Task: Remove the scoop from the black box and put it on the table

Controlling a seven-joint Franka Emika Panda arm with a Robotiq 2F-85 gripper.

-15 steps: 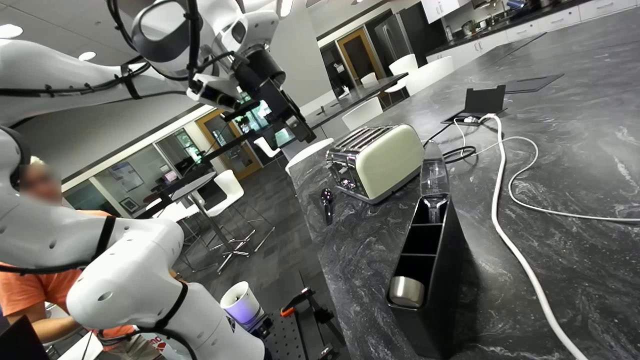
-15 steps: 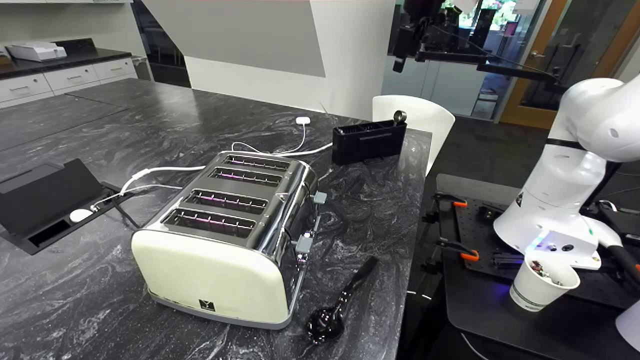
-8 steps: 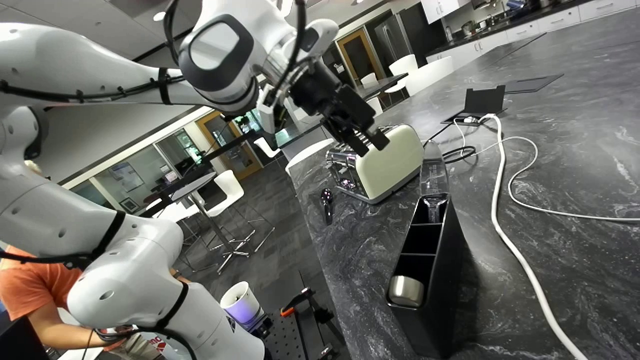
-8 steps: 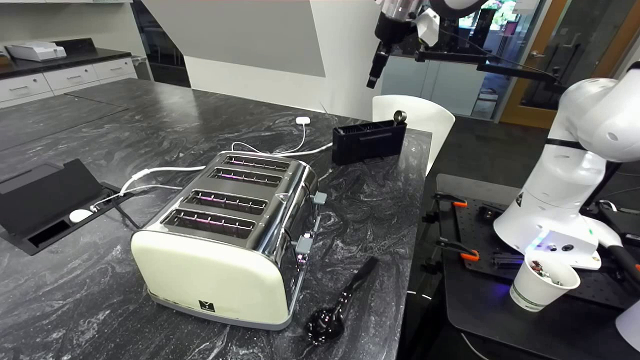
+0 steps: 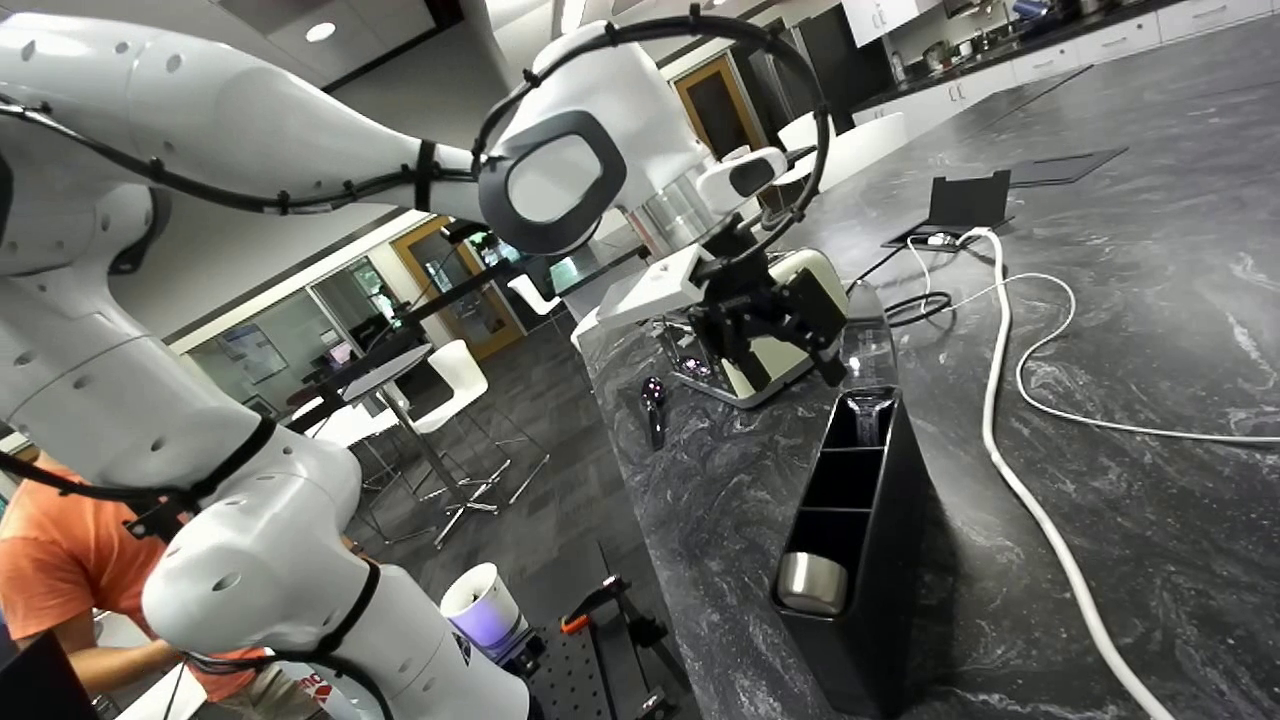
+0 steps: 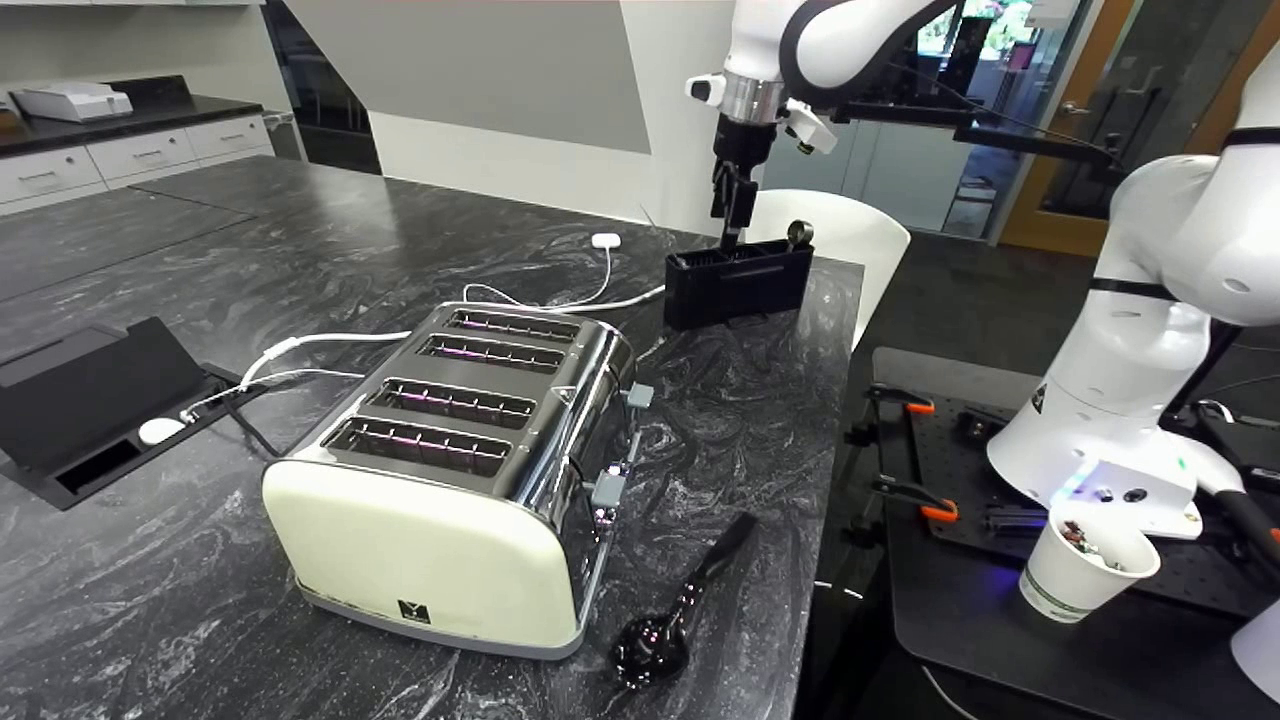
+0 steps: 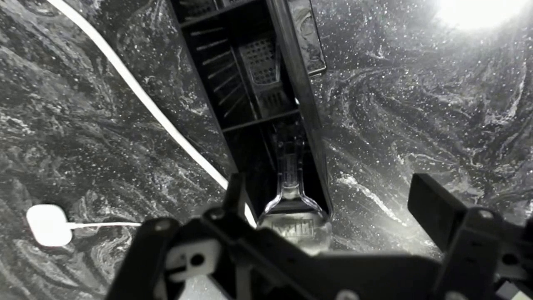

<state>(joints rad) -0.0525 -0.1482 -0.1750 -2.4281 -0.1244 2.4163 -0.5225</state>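
Observation:
The black box point(image 5: 885, 570) stands upright on the dark marbled table point(image 5: 1150, 260) and shows in both exterior views, also here point(image 6: 740, 295). The scoop, clear and silvery, stands handle-down in the box's end compartment in the wrist view point(image 7: 291, 225). Its broad head sticks up above the rim in an exterior view point(image 5: 868, 350). My gripper point(image 5: 793, 375) is open and empty, above and beside the scoop's end of the box. In the wrist view, the scoop's head lies between the spread fingers point(image 7: 329, 187), nearer the left one; neither visibly touches it. The gripper's linkage hides the head's top.
A round silvery piece point(image 5: 813, 582) sits in the box's opposite end. The cream toaster point(image 6: 420, 550) stands on the table with a black spoon point(image 6: 655, 645) in front. A white cable point(image 5: 1040, 510) runs beside the box. An open black outlet panel point(image 6: 100, 400) lies beyond the toaster.
The arm has swung in over the table. The gripper has moved down and toward the scoop's end of the black box, turning to point downward. The box and scoop have not moved.

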